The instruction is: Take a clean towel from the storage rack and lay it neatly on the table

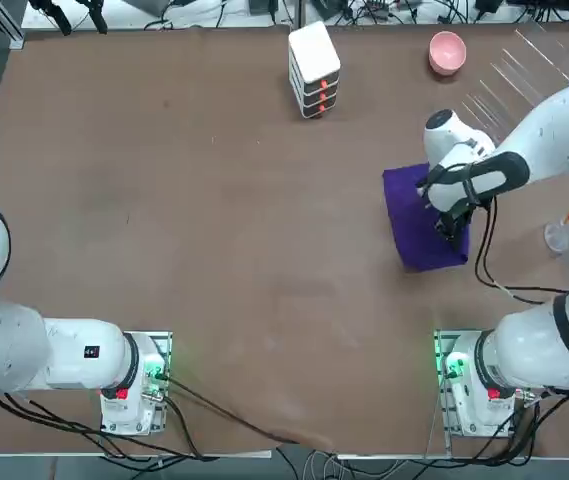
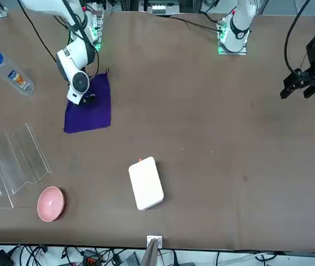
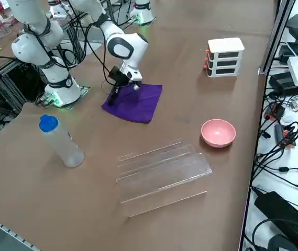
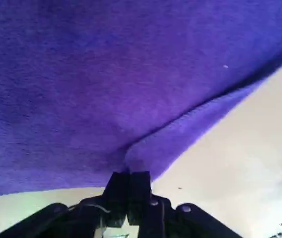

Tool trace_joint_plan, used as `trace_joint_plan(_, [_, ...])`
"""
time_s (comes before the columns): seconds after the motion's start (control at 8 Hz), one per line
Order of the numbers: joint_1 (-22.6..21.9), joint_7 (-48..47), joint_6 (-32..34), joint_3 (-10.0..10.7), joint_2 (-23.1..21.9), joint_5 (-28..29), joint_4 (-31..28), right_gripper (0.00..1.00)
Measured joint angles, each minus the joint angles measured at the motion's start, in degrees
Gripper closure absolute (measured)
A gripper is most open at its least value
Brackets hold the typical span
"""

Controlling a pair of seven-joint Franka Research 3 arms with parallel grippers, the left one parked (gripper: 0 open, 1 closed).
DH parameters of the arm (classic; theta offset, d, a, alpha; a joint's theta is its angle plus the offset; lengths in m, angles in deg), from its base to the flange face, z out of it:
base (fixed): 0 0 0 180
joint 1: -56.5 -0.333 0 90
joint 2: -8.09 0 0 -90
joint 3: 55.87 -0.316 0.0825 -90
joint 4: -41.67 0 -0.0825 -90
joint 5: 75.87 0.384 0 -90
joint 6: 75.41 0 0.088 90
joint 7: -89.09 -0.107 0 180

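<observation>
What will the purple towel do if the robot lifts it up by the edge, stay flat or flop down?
Probably flop: the thin dark purple cloth towel puckers where the right gripper has its fingers shut on the edge. It looks light, lying flat on the brown table. It could drag and bunch rather than slide.

Brown table (image 1: 214,250), bearing: purple towel (image 1: 419,235) flat near right edge; clear rack (image 3: 162,172), pink bowl (image 1: 447,52) by far right corner; white box (image 1: 314,68) at far edge; bottle (image 3: 62,142) at right edge.

The towel (image 3: 134,102) lies on the table (image 3: 59,198) between the arm's base and the storage rack (image 3: 159,172).
</observation>
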Motion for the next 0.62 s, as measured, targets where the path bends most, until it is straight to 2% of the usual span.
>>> trace_joint_plan(0.25, [1.65, 0.25, 1.14, 0.19, -0.80, 0.00, 0.32, 0.97])
trace_joint_plan(0.38, [2.47, 0.25, 1.99, 1.16, -1.14, -0.20, 0.36, 0.97])
trace_joint_plan(0.62, [3.49, 0.55, 2.45, 6.52, -1.55, -3.41, 0.37, 0.97])
